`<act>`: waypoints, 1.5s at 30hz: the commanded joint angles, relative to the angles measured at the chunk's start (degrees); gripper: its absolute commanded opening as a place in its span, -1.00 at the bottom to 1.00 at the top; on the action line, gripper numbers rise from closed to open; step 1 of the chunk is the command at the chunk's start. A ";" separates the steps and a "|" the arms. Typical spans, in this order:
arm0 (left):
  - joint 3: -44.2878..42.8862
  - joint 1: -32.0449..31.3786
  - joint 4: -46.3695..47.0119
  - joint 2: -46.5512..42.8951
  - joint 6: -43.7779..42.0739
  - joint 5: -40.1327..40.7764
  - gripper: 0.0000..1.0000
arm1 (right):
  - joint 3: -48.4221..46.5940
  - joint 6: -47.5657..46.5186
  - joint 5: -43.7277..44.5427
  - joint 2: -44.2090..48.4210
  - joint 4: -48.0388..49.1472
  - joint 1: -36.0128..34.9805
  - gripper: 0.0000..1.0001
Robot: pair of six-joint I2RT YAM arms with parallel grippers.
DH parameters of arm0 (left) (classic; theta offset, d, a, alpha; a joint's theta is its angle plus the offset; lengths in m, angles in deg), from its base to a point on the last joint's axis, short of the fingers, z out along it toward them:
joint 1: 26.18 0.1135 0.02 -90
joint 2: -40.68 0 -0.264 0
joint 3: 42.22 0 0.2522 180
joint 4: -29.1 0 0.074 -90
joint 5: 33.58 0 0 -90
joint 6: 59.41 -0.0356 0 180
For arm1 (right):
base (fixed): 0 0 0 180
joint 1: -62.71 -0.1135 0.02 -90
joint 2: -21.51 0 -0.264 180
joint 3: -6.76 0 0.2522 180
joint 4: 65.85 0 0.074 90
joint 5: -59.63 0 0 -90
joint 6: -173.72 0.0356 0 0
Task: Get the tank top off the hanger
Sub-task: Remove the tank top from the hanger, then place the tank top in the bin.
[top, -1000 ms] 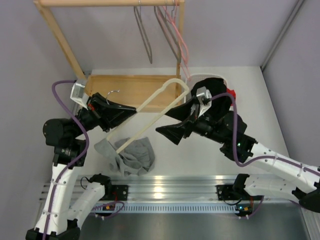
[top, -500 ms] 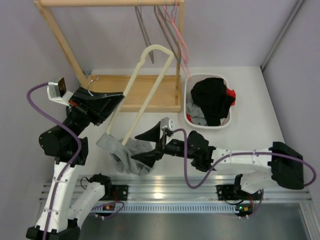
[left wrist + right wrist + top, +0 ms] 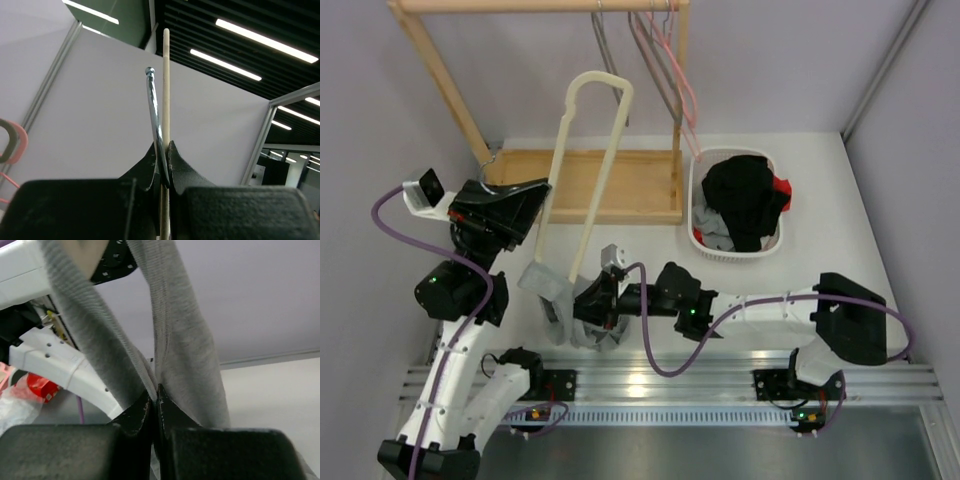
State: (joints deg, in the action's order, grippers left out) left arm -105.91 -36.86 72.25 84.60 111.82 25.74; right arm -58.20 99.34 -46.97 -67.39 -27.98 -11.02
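Grey ribbed knit is what my right claw [image 3: 156, 395] has clenched: a fold of the tank top [image 3: 185, 355], two bands of it running into the shut jaws. I judge it light, limp and stretchy, nothing to break. It will drag and bunch rather than slide, so a pinch on a doubled fold near the strap seems the right hold.

From above, the tank top [image 3: 558, 300] droops at the near edge of the table [image 3: 820, 200], between my two bases, with one end draped over the near end of the cream hanger [image 3: 592, 130]. Its length runs from that end down to my right claw [image 3: 592, 312].

The hanger's long axis points away from me, toward the wooden rack [image 3: 535, 6].

My left claw [image 3: 535, 195] is clamped on the hanger's metal hook [image 3: 154, 112].
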 commanded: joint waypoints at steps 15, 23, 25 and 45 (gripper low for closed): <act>-5.95 -0.22 -15.37 -5.42 -25.58 4.14 -1.00 | 16.29 3.46 7.23 11.77 -11.45 -3.62 -1.00; -17.13 -0.22 -54.07 -7.35 -43.87 6.86 -1.00 | 10.53 1.35 38.90 37.73 -42.03 2.53 -1.00; -16.34 -0.13 -56.89 -8.23 -45.27 7.38 -1.00 | 7.88 2.13 41.65 41.43 -47.12 8.23 -1.00; -9.40 -0.22 -67.72 -13.34 -51.17 10.37 -1.00 | -49.76 -4.19 27.06 17.39 -49.79 43.39 -1.00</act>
State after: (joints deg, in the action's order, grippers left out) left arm -116.07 -36.86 3.86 71.79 61.81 36.10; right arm -99.60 95.29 -15.67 -46.67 -79.08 28.52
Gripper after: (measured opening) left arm 0.051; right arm 0.007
